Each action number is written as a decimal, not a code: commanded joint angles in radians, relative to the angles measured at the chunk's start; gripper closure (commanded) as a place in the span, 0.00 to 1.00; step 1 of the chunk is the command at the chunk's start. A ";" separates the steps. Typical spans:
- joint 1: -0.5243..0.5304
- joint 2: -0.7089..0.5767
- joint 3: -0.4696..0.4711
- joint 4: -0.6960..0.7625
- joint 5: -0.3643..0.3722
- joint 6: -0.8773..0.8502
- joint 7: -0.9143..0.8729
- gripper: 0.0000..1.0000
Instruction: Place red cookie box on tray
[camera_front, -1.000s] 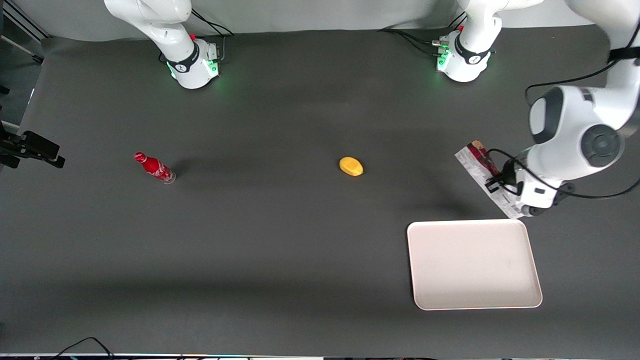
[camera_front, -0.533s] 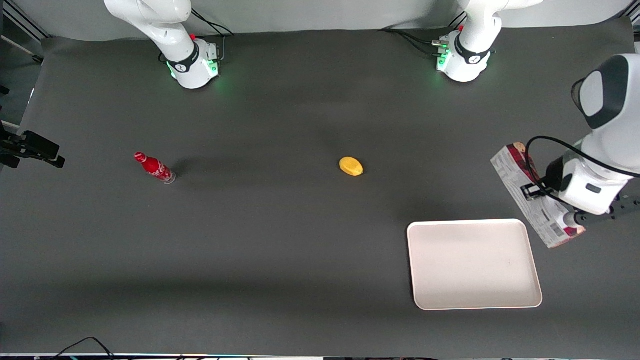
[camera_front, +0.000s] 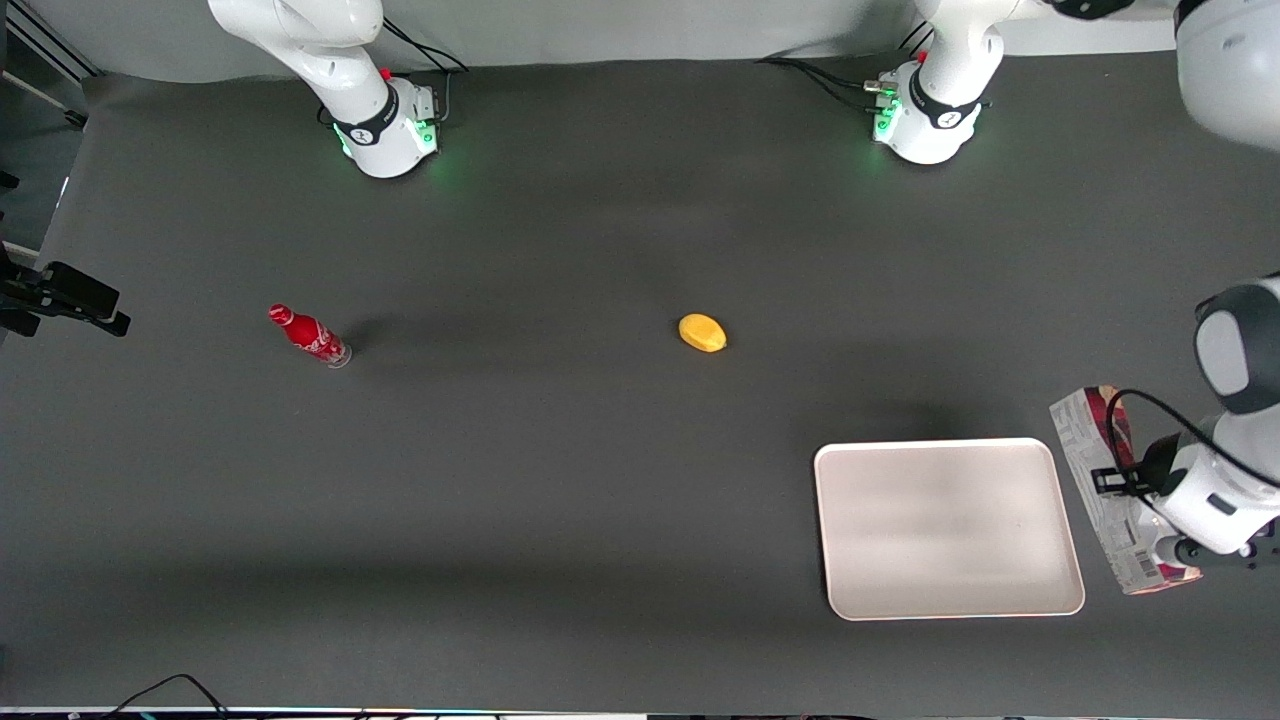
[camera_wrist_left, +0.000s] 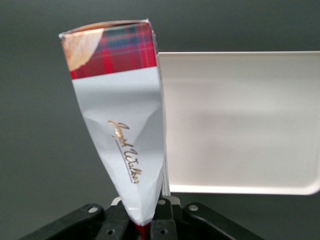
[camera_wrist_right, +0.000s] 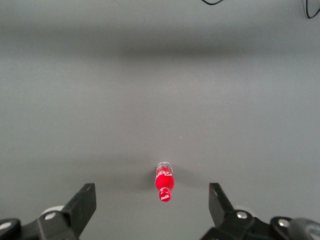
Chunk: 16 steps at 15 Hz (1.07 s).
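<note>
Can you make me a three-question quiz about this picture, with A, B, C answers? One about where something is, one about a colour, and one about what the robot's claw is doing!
1. Where is the red cookie box?
A. Lying flat on the tray
B. Held in the air beside the tray
C. Next to the bottle

2. What colour is the small fruit in the middle of the table?
A. Yellow
B. Blue
C. Green

3. What is the claw doing?
A. Hanging open with nothing in it
B. Squeezing the bottle
C. Shut on the cookie box

Answers:
1 B: the box hangs just off the tray's short edge, at the working arm's end of the table.
2 A: it is plainly yellow.
3 C: the wrist view shows the box pinched between the claw's fingers.
</note>
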<state>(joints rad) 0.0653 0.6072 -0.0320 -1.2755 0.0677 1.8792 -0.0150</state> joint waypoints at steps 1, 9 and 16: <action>-0.012 0.129 0.006 0.061 0.012 0.063 0.040 1.00; -0.006 0.238 0.050 0.053 -0.040 0.190 0.119 1.00; -0.007 0.267 0.053 0.027 -0.095 0.242 0.109 1.00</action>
<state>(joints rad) 0.0661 0.8675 0.0094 -1.2600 0.0054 2.1290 0.0852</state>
